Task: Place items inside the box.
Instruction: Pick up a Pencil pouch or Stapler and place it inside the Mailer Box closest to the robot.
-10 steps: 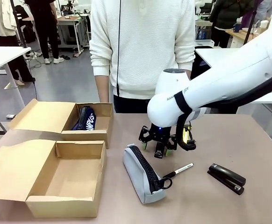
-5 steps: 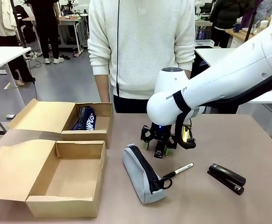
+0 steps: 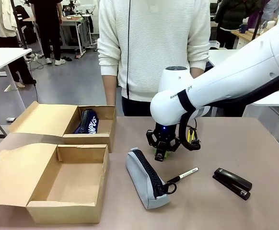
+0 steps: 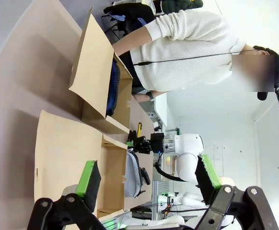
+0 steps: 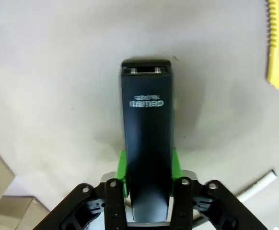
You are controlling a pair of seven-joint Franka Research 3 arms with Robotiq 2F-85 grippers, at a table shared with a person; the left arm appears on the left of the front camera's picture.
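In the right wrist view my right gripper (image 5: pixel 147 165) is shut on a black stapler (image 5: pixel 146 120), its green pads pressed to both sides, low over the table. From the front, that gripper (image 3: pixel 161 154) hangs beside the top end of the grey pencil pouch (image 3: pixel 146 178). A white black-capped pen (image 3: pixel 183 175) and a second black stapler (image 3: pixel 232 182) lie to the right. The yellow cutter (image 5: pixel 278 43) lies just beyond the gripper. The box (image 3: pixel 67 184) stands open and empty at the front left. My left gripper (image 4: pixel 148 179) is open, high up to the left of the box's flap (image 4: pixel 67 163).
A second cardboard box (image 3: pixel 89 129) behind the first holds a blue item (image 3: pixel 87 122). A person in a white sweater (image 3: pixel 154 48) stands at the far edge of the table. Bare tabletop (image 3: pixel 254 143) stretches to the right.
My right gripper's jaws have closed onto the black stapler and it has shifted slightly. The person has stepped a little to the right.
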